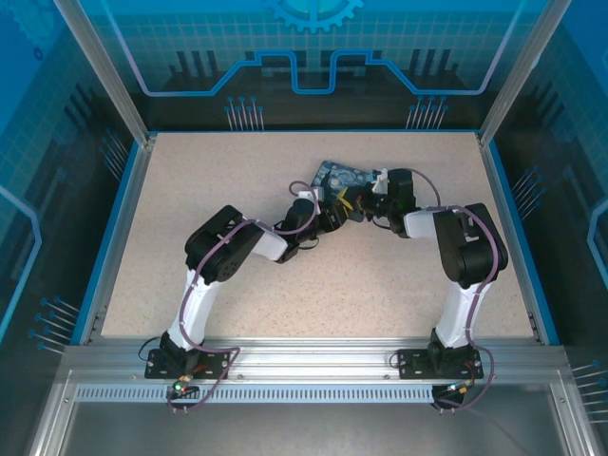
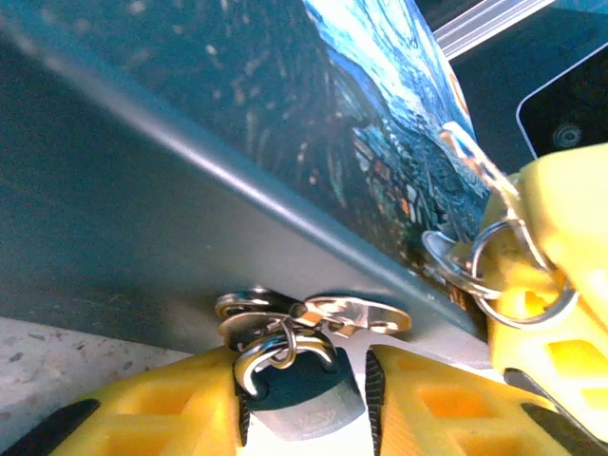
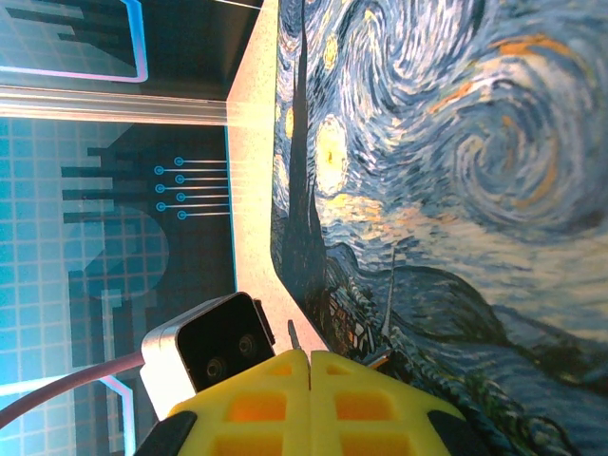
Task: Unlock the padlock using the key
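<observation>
Bracketing the padlock (image 2: 302, 407), left fingers (image 2: 161, 418) part-open, right fingers (image 3: 252, 408) pressed together.

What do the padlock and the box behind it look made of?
Padlock: metal, it seems; dull grey body, shiny curved shackle with glints. Box: likely tin or coated card, unclear; smooth glossy dark-blue printed surface with a soft highlight along its edge.

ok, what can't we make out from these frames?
- Padlock keyhole: left wrist view, that side faces away.
- Left pincer pads touching padlock or not: same view, blurred.
- Anything pinched in shut right pincer: right wrist view, fingers meet flush.
- Key: left wrist view, blurred, partly behind a yellow finger.
- Top view: padlock, key too small, under the pincers.
</observation>
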You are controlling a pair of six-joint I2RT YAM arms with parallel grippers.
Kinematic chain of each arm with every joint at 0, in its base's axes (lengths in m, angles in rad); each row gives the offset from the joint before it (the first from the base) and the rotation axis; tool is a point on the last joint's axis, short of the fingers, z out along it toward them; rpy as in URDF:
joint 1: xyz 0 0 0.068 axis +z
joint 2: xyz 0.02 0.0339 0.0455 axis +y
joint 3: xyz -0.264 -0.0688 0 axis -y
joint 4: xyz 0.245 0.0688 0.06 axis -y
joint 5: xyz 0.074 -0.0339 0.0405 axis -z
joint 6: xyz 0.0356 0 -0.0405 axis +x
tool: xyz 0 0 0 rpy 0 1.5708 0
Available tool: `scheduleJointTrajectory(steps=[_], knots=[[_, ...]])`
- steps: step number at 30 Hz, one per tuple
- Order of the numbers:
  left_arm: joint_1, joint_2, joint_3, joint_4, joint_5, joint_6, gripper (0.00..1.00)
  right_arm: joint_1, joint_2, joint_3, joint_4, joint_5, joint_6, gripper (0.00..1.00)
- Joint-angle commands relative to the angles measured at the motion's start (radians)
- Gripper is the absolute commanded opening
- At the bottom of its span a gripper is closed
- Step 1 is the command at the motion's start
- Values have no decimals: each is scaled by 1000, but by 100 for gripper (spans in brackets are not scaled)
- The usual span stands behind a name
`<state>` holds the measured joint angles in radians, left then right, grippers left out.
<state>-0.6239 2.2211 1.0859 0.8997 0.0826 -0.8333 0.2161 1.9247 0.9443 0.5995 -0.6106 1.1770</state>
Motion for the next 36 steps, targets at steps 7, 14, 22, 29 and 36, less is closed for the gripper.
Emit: scheduleJointTrajectory(steps=[7, 14, 22, 29, 36], knots=[[-3, -5, -37, 178, -19, -53, 28, 20, 47, -3, -80, -2, -5, 0], [-9, 5, -35, 184, -12, -63, 37, 22, 53, -2, -79, -5, -5, 0], [-17, 6, -52, 194, -14, -66, 20, 22, 61, 0, -77, -5, -2, 0], [-20, -1, -60, 195, -14, -67, 20, 23, 63, 2, -76, -6, -2, 0], [-26, 12, -39, 174, -13, -67, 41, 23, 66, 0, -73, -6, -1, 0]])
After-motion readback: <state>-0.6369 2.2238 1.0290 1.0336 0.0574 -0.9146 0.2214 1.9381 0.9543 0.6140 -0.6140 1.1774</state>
